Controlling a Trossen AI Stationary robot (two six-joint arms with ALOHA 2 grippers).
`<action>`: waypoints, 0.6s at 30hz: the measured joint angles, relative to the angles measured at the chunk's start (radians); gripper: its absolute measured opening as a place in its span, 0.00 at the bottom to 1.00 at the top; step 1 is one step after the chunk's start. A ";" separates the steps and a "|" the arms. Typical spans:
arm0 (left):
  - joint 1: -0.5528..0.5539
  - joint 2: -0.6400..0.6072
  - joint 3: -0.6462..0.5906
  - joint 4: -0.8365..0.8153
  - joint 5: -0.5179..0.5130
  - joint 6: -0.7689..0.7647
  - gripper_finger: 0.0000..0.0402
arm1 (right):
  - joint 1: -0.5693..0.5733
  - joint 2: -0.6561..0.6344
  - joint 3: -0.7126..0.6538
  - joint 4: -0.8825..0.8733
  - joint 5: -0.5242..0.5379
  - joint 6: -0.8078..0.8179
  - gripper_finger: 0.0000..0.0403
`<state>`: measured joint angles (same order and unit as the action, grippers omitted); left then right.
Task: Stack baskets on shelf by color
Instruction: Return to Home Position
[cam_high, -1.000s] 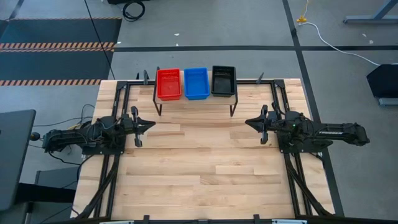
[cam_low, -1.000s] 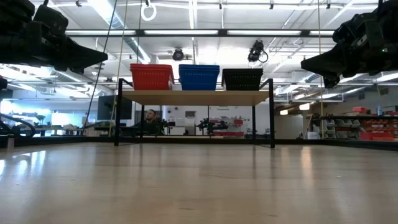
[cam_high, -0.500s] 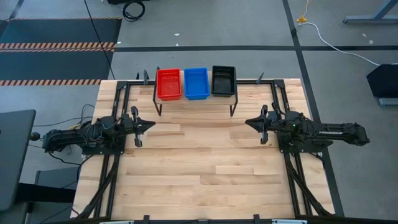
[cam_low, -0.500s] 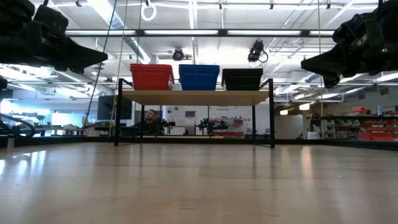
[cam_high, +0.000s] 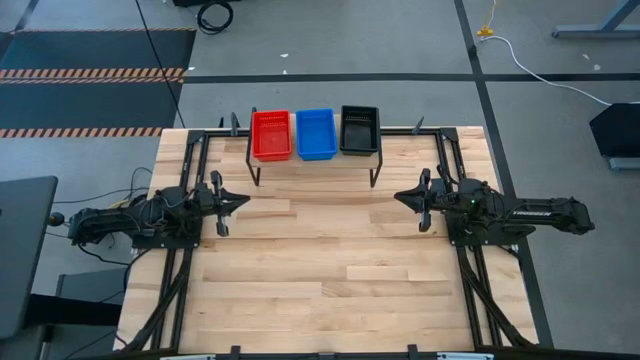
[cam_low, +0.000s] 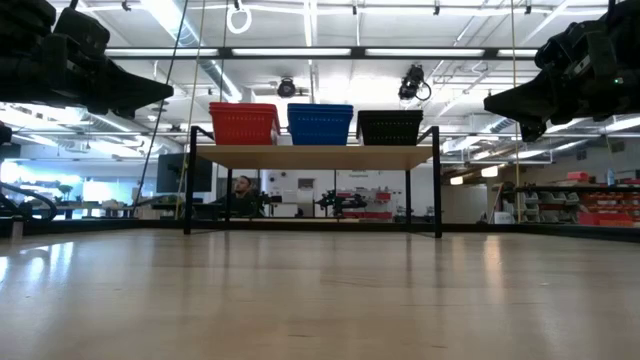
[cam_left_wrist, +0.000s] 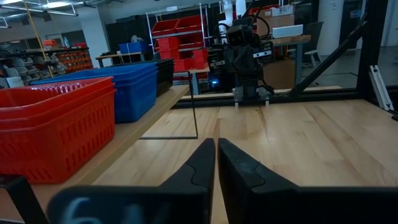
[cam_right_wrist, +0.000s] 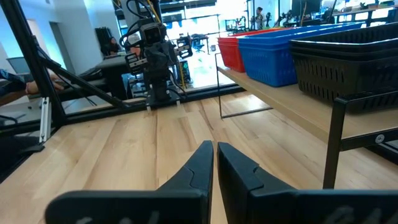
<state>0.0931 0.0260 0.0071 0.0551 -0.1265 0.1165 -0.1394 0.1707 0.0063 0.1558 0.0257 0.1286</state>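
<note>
The shelf (cam_low: 315, 156) stands at the table's (cam_high: 320, 290) 12 o'clock edge, carrying three nested stacks in a row. The red baskets (cam_high: 271, 135) are toward 9 o'clock, the blue baskets (cam_high: 315, 134) sit in the middle, and the black baskets (cam_high: 359, 129) are toward 3 o'clock.

Your left gripper (cam_high: 240, 201) hangs at 9 o'clock and your right gripper (cam_high: 400, 197) at 3 o'clock. Both have their fingers pressed together on nothing, and bare wood lies between them.

Beyond the table you have a striped floor mat (cam_high: 90, 72), a pale cable (cam_high: 520, 55) and a dark screen (cam_high: 25, 240) cut off at the edge. A person (cam_low: 241, 186) sits beyond the shelf legs.

Pale marks on the left gripper's body are too blurred to read. From the left wrist, blue hides most of the black stack.
</note>
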 joint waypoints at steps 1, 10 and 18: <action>0.000 0.000 0.000 0.000 0.000 0.000 0.06 | 0.000 0.000 0.000 0.000 0.000 0.000 0.07; 0.000 0.000 0.000 0.000 0.000 0.000 0.08 | 0.000 0.000 0.000 0.000 0.000 0.000 0.07; 0.000 0.000 0.000 0.000 0.000 0.000 0.06 | 0.000 0.000 0.000 0.000 0.000 0.000 0.07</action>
<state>0.0929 0.0261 0.0071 0.0551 -0.1261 0.1169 -0.1394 0.1707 0.0063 0.1557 0.0256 0.1285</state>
